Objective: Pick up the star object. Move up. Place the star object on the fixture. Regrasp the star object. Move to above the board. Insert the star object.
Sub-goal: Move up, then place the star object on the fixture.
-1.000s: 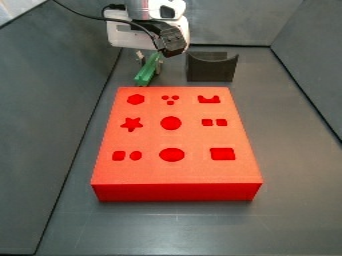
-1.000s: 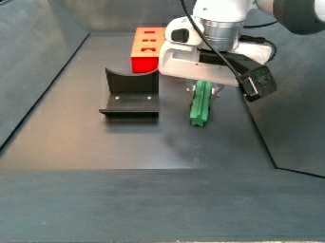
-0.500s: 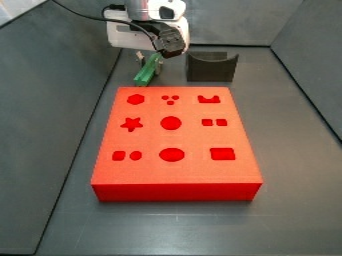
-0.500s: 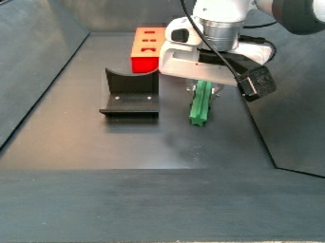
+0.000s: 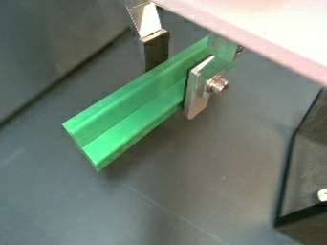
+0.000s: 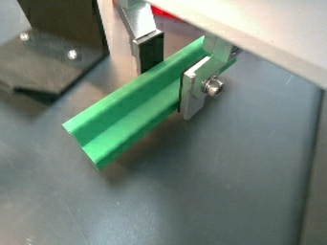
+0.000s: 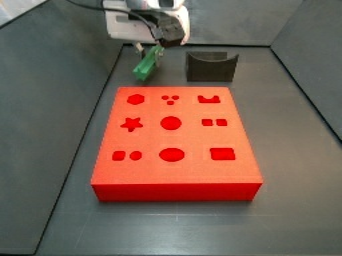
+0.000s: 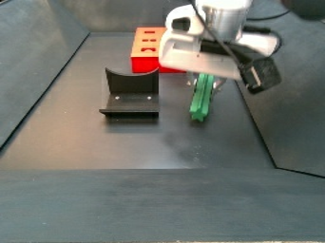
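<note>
In both wrist views you are seeing the gripper [image 5: 179,67] clenched on the star object [image 5: 138,110]: a silver finger [image 5: 201,88] is pressing one ridged flank and a dark pad [image 5: 153,48] is bearing on the other, near one end of the green prism. The free end is pointing down and away over the dark floor [image 5: 76,201].

In a wrist view the fixture [image 6: 49,59] is lying just off to one side, apart from the piece.

In a side view the gripper [image 7: 150,30] is sitting higher than half a second ago, and the star object [image 7: 143,63] is hanging slanted beneath it, clear of the floor. So, as I judge it, your pick is done and the lift is under way.

In a side view the fixture [image 8: 128,93] is standing near the star object [image 8: 202,98], with open floor between them. The board [image 8: 148,47] is lying behind, well out of your path. Nothing is blocking the short carry to the fixture; only the slant of the piece is asking for your care.
</note>
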Tool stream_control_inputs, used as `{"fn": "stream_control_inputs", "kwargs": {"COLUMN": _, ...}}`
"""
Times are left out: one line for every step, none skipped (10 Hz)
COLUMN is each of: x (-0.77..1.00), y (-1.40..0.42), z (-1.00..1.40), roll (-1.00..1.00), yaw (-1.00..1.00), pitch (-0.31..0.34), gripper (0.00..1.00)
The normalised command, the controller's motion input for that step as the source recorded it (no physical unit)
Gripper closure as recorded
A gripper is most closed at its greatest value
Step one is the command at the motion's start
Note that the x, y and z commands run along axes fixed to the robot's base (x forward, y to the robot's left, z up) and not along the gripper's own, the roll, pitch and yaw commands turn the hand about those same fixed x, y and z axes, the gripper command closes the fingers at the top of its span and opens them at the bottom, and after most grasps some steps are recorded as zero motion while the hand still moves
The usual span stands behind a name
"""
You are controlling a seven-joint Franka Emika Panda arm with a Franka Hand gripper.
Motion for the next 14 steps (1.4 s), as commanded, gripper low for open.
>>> {"fn": "stream_control_inputs", "kwargs": {"x": -0.02, "y": -0.03, "z": 0.45, "roll": -0.01, "yaw": 0.03, "pitch": 0.046, "gripper": 1.00}}
{"fn": "stream_control_inputs", "kwargs": {"x": -0.02, "y": -0.02, "z": 0.25, "roll": 0.00, "yaw": 0.02, "pitch": 0.045, "gripper": 1.00}}
{"fn": "stream_control_inputs", "kwargs": {"x": 0.00, "y": 0.00, "z": 1.00, "roll": 0.00, "yaw": 0.00, "pitch": 0.000, "gripper": 1.00}}
{"fn": "stream_control_inputs", "kwargs": {"x": 0.00, "y": 0.00, "z": 1.00, "roll": 0.00, "yaw": 0.00, "pitch": -0.006, "gripper": 1.00}}
{"fn": "stream_control_inputs", "kwargs": {"x": 0.00, "y": 0.00, "z": 1.00, "roll": 0.00, "yaw": 0.00, "pitch": 0.008, "gripper": 1.00}}
{"fn": "stream_control_inputs", "kwargs": {"x": -0.01, "y": 0.00, "z": 1.00, "roll": 0.00, "yaw": 0.00, "pitch": 0.021, "gripper": 1.00}}
{"fn": "stream_control_inputs", "kwargs": {"x": -0.01, "y": 0.01, "z": 1.00, "roll": 0.00, "yaw": 0.00, "pitch": 0.031, "gripper": 1.00}}
{"fn": "stream_control_inputs", "kwargs": {"x": -0.02, "y": 0.01, "z": 1.00, "roll": 0.00, "yaw": 0.00, "pitch": 0.033, "gripper": 1.00}}
{"fn": "stream_control_inputs", "kwargs": {"x": -0.02, "y": 0.01, "z": 1.00, "roll": 0.01, "yaw": 0.00, "pitch": 0.033, "gripper": 1.00}}
{"fn": "stream_control_inputs", "kwargs": {"x": -0.02, "y": 0.01, "z": 1.00, "roll": 0.01, "yaw": -0.01, "pitch": 0.035, "gripper": 1.00}}
{"fn": "stream_control_inputs", "kwargs": {"x": -0.02, "y": 0.01, "z": 0.87, "roll": 0.01, "yaw": -0.01, "pitch": 0.038, "gripper": 1.00}}
{"fn": "stream_control_inputs", "kwargs": {"x": -0.01, "y": 0.01, "z": 0.65, "roll": 0.01, "yaw": -0.01, "pitch": 0.047, "gripper": 1.00}}
{"fn": "stream_control_inputs", "kwargs": {"x": 0.00, "y": 0.01, "z": 0.48, "roll": 0.01, "yaw": -0.01, "pitch": 0.057, "gripper": 1.00}}
{"fn": "stream_control_inputs", "kwargs": {"x": 0.00, "y": 0.01, "z": 0.31, "roll": 0.01, "yaw": -0.01, "pitch": 0.068, "gripper": 1.00}}
